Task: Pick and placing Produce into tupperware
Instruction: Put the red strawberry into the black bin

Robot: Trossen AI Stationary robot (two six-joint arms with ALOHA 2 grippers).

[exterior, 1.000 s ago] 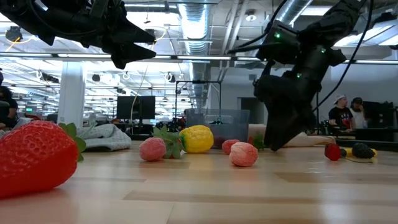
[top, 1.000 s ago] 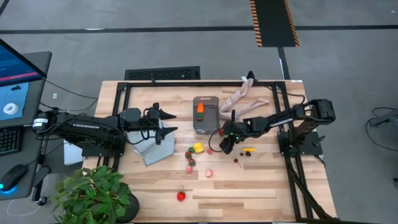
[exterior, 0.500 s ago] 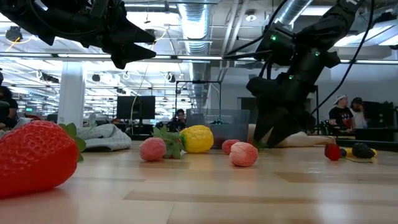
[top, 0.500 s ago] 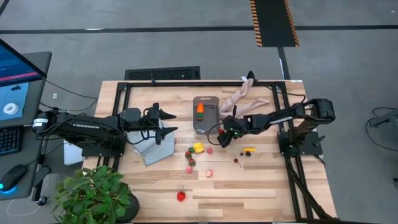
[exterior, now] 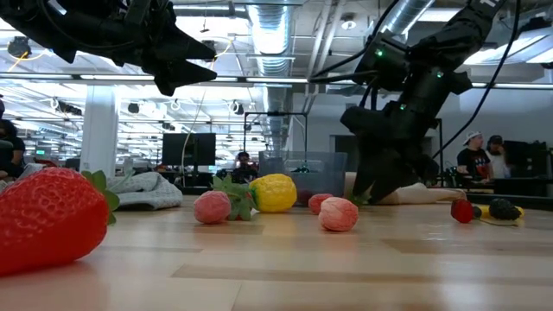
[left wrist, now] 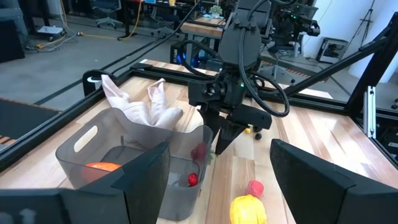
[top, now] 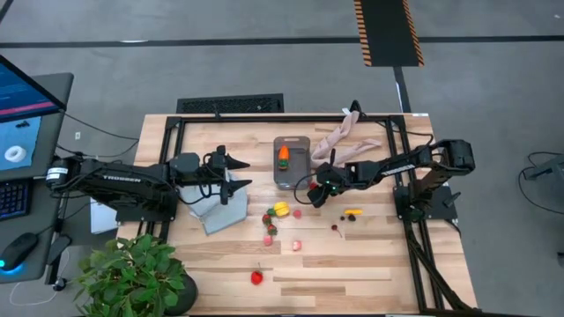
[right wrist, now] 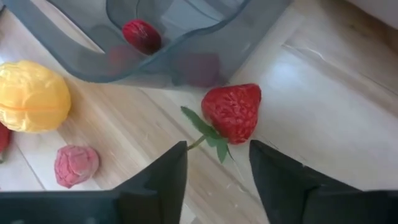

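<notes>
The clear-grey tupperware (top: pixel 291 167) stands near the table's far middle, with an orange carrot (top: pixel 283 156) and a dark red berry (right wrist: pixel 142 34) inside. My right gripper (top: pixel 315 195) is open just off the tub's near right corner, pointing down. In the right wrist view its fingers stand either side of the green stem of a red strawberry (right wrist: pixel 233 112), which lies on the wood against the tub wall; they touch nothing. A yellow lemon (top: pixel 281 209) and a pink berry (right wrist: pixel 74 165) lie close by. My left gripper (top: pixel 238 173) waits open, left of the tub.
More produce lies on the near half: a banana with dark berries (top: pixel 352 213), a small red berry (top: pixel 335 227), strawberries (top: pixel 269 220), pink pieces (top: pixel 296 246), a lone strawberry (top: pixel 256 276). A grey-blue cloth (top: pixel 216 210) lies under the left arm, a beige limb-shaped object (top: pixel 348 141) to the right of the tub, a potted plant (top: pixel 132 277) at the near left corner.
My right gripper has moved a little toward the tub and the table's far edge and has tipped, then held still. The left arm and the produce have not moved.
</notes>
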